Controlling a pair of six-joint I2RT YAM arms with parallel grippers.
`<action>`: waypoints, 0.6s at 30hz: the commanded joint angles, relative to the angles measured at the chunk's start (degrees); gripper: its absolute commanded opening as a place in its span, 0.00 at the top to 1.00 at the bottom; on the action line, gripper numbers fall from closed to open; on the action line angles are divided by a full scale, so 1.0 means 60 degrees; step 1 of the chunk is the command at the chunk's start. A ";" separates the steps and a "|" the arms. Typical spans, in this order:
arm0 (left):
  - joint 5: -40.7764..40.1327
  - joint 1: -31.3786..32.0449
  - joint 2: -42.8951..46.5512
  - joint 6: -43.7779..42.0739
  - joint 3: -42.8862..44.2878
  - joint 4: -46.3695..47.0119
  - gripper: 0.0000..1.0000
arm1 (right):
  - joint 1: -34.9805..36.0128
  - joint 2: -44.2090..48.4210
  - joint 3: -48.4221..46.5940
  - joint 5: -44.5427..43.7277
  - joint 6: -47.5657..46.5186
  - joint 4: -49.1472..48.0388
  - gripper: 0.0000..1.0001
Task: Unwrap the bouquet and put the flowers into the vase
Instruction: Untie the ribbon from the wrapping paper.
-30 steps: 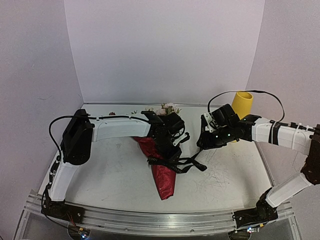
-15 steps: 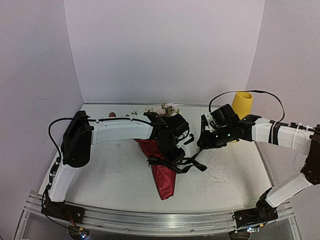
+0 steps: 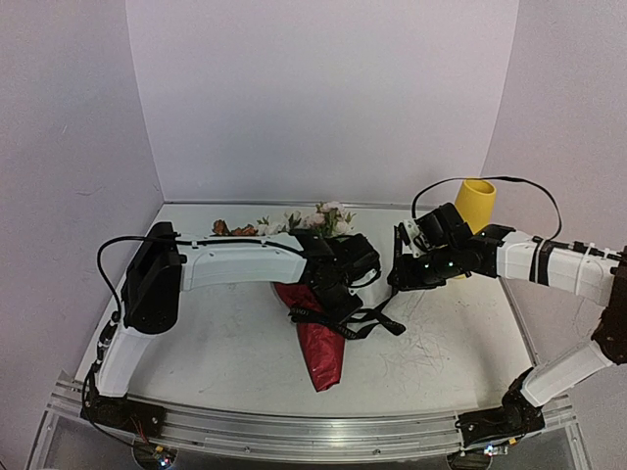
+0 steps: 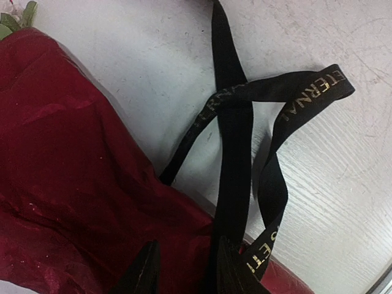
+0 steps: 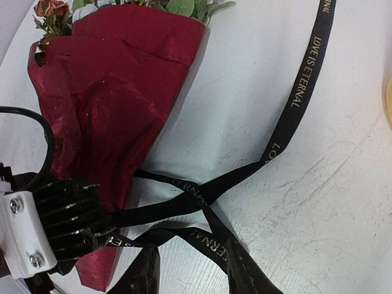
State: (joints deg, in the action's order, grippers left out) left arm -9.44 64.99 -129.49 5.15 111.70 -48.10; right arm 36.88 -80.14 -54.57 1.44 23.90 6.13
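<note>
The bouquet in shiny, crinkled dark red wrap [image 3: 319, 352] lay mid-table, well apart from the tall mustard-yellow vase [image 3: 477, 204] at the right rear. My left gripper hung over it and my right gripper over the table to its right, both with jaws narrowly parted and gripping nothing. I judged they were placed to work the slack black ribbon [image 5: 295, 101], printed "LOVE IS ETERNAL" in gold.

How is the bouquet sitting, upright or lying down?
Lying down: the bouquet rests on its side on the table, flowers at the far end, wrapped tip at the near end.
</note>
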 commanded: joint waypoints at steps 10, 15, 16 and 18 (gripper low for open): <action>0.0942 0.0030 0.0045 0.0098 0.0325 -0.0149 0.57 | -0.0049 0.0173 0.0094 -0.0240 -0.0036 0.0172 0.60; 0.0971 0.0048 -0.0050 0.0182 0.0335 -0.0158 0.57 | -0.0053 0.0100 0.0070 -0.0240 -0.0049 0.0152 0.60; 0.0922 0.0054 -0.0063 0.0171 0.0293 -0.0163 0.57 | -0.0054 0.0091 0.0071 -0.0240 -0.0049 0.0156 0.60; 0.0709 0.0120 -0.0068 0.0110 0.0169 -0.0160 0.58 | -0.0041 0.0078 0.0071 -0.0240 -0.0064 0.0150 0.60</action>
State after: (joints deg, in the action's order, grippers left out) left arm -4.32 65.08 -129.62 5.69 111.68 -48.16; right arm 36.88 -80.14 -54.57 0.78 23.86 6.13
